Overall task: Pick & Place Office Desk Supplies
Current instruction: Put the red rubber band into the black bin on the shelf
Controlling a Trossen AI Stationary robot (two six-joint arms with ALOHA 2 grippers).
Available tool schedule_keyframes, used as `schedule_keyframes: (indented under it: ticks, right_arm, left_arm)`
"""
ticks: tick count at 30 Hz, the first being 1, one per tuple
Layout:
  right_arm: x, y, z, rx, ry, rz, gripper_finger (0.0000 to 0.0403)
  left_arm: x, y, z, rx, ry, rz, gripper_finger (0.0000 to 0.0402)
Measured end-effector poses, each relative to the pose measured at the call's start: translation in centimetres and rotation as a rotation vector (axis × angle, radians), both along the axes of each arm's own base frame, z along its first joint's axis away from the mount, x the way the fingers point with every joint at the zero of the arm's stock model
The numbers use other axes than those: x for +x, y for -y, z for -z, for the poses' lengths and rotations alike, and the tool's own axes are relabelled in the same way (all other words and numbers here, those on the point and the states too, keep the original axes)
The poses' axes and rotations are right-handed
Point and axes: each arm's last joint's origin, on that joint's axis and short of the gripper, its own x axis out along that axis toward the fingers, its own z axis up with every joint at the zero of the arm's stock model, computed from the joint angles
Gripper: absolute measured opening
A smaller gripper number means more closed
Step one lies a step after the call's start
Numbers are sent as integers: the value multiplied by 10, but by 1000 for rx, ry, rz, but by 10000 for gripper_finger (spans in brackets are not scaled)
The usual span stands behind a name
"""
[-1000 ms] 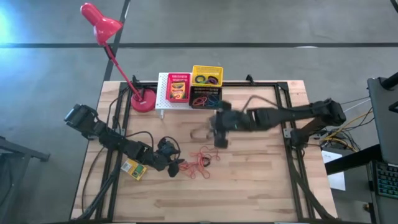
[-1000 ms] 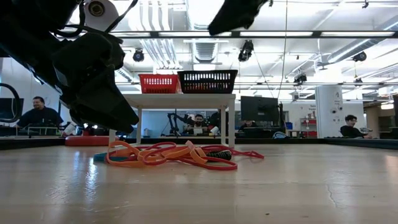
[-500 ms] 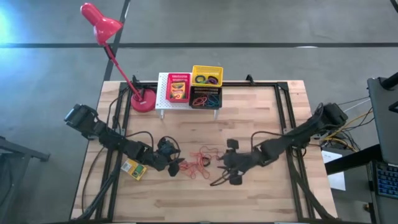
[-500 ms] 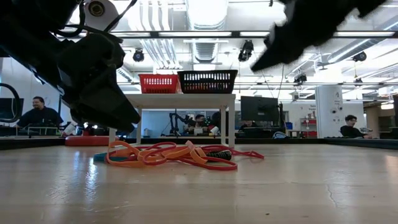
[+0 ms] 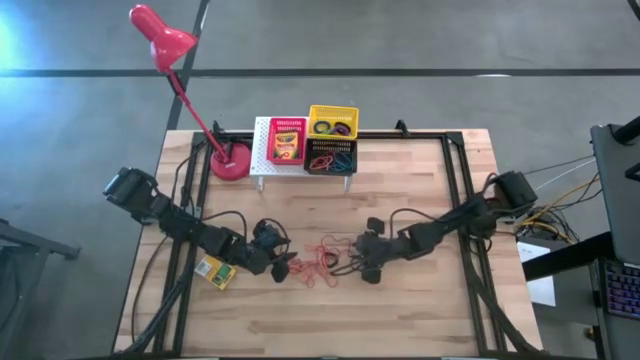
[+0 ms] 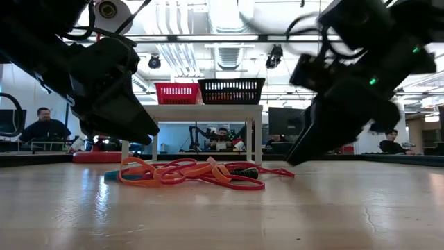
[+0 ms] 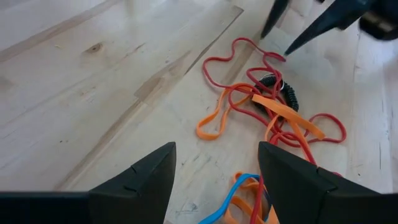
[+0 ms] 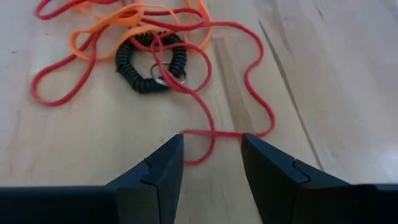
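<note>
The right arm reached in from the right edge of the high view, stretched low toward the table centre, its claw (image 5: 368,262) released, fingers (image 8: 158,168) parted astride a red loop of the bands (image 5: 325,262). The left arm lay bent along the lower left, its claw (image 5: 283,267) also released, just left of the bands, with empty fingers (image 7: 146,177). A black coil ring (image 8: 152,59) lay inside the tangle of red and orange bands, with a blue band (image 7: 231,193) nearest the left claw. The table (image 5: 420,300) was pale wood planks; beyond it, in the low view, stood an open workroom where three people sat at desks. One yellow-green box (image 5: 215,271) lay at the lower left. In the upper middle, a white rack (image 5: 262,150) carried three baskets: red (image 5: 287,139), yellow (image 5: 332,122), black (image 5: 331,157). One red lamp (image 5: 160,38) stood at the upper left.
</note>
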Motion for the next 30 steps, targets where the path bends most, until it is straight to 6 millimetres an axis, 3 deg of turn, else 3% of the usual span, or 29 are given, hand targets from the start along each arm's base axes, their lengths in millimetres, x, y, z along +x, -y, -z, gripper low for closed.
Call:
schedule_keyframes:
  ticks: [9,18,21,24,30]
  right_arm:
    - [16,9,11,21,-27,22,121]
    - [16,11,11,25,-34,18,18]
    - [15,10,9,25,-31,15,12]
    - [13,7,-1,33,-15,0,8]
    - [5,-2,-44,56,121,-15,8]
  left_arm:
    - [0,0,0,-2,0,-1,232]
    - [0,0,0,-2,0,-2,232]
    - [0,0,0,-3,0,-2,232]
    - [0,0,0,-3,0,-2,232]
    - [0,0,0,-3,0,-2,232]
